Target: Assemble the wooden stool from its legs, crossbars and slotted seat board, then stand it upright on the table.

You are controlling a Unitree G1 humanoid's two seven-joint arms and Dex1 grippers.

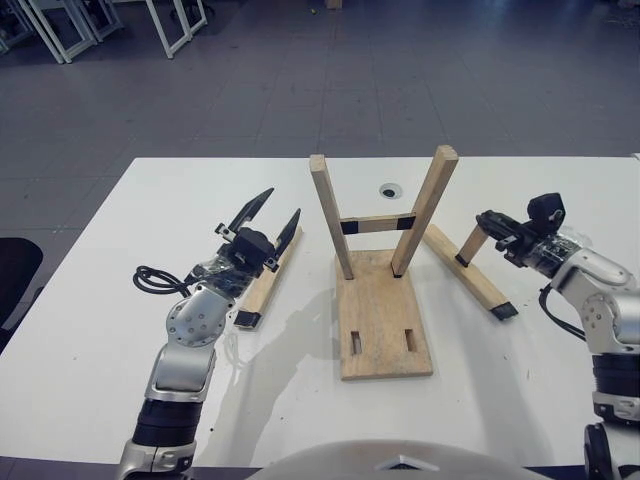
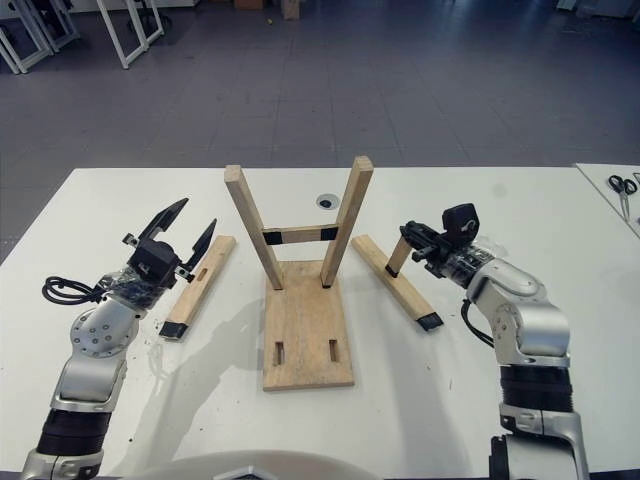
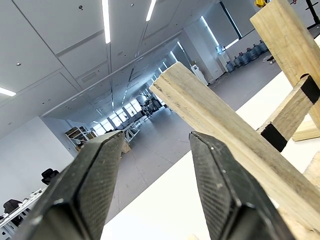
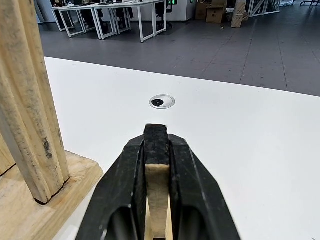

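The slotted seat board [image 1: 385, 320] lies flat on the white table [image 1: 130, 340]. Two legs [image 1: 330, 215] [image 1: 425, 205] stand in its far slots, splayed outward and joined by a crossbar [image 1: 375, 224]. The two near slots [image 1: 357, 343] are unfilled. A third leg [image 1: 470, 272] lies right of the board with a short crossbar [image 1: 472, 243] sticking up from it; my right gripper [image 1: 492, 222] is shut on that crossbar's black-tipped end [image 4: 156, 145]. A fourth leg [image 1: 268, 278] lies left of the board. My left gripper [image 1: 282, 203] hovers open above it, fingers [image 3: 85, 190] pointing toward the standing legs.
A round cable grommet [image 1: 390, 190] sits in the table behind the standing legs. A black cable [image 1: 152, 280] loops in the air by my left wrist. Scissors [image 2: 622, 184] lie on a neighbouring table at the far right. Bare tabletop runs along the front.
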